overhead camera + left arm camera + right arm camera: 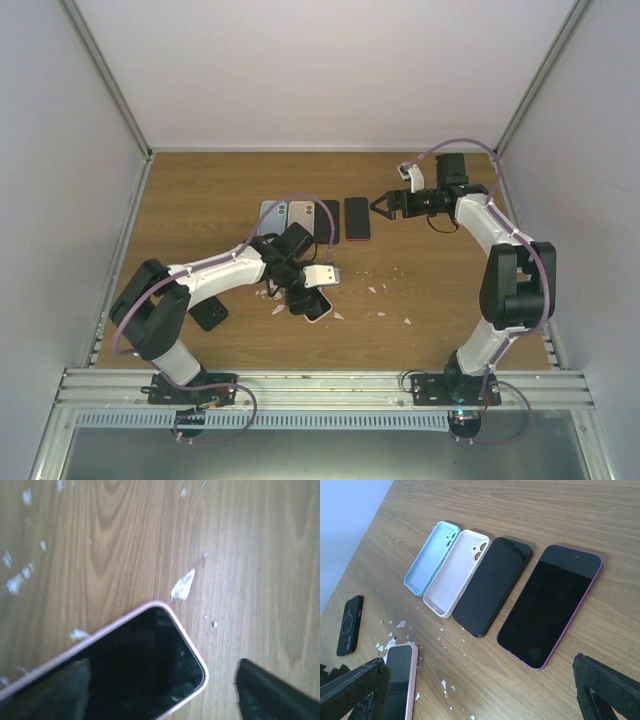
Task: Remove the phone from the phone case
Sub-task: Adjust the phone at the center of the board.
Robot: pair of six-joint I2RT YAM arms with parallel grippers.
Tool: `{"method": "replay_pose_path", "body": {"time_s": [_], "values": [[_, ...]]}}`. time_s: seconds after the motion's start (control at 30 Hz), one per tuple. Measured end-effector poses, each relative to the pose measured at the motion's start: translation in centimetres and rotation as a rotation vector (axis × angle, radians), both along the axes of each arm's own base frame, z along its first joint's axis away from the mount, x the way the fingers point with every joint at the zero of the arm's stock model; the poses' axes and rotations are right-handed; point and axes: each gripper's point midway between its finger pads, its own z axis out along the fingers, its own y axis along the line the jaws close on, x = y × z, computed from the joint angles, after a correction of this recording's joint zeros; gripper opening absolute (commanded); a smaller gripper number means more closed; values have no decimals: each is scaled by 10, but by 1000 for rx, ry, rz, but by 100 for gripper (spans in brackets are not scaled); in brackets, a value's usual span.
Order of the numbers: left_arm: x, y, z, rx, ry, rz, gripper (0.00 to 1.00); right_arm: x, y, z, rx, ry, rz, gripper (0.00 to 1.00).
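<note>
Beneath me the wooden tabletop (440, 270) carries a row: blue case (431, 557), whitish case (457, 572), black phone (492, 585), purple-edged phone (550, 605). A black case (349, 625) lies well apart to the left. A pink-cased phone (130, 665) lies nearer me among white flecks (182, 585), paper perhaps.

A wooden surface (520, 510) is being seen carrying a row of four things lying flat side by side. A light blue case (431, 558) and a pale case (457, 571) are being shown empty, hollow side up, edges close together. Just beside them a black phone (492, 585) is being shown screen up, and next to it, with a narrow gap between, a phone with a purple rim (552, 602). A black case (349, 625) is being seen well apart from the row, alone. Small white flecks (183, 585) are being seen scattered across the wood.
</note>
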Motion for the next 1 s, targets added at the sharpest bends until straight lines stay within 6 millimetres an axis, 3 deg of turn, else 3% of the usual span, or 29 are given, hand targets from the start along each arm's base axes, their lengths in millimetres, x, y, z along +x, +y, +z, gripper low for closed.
{"method": "replay_pose_path", "body": {"time_s": [0.1,0.27,0.43,0.6,0.77,1.0], "values": [[4,-9,21,-61,-45,-71,99,-1,0,3,1,-10,3,100],[-2,-3,43,-79,-93,-217,99,-2,1,6,5,-19,9,100],[21,-17,57,-101,-78,-269,99,-3,1,6,6,-18,9,99],[38,-10,40,-58,-3,-276,99,-6,1,14,4,-44,15,100],[67,-5,17,-35,68,-246,99,-7,1,19,1,-65,21,99],[68,7,-11,4,151,-236,99,-9,1,17,-2,-65,24,100]]}}
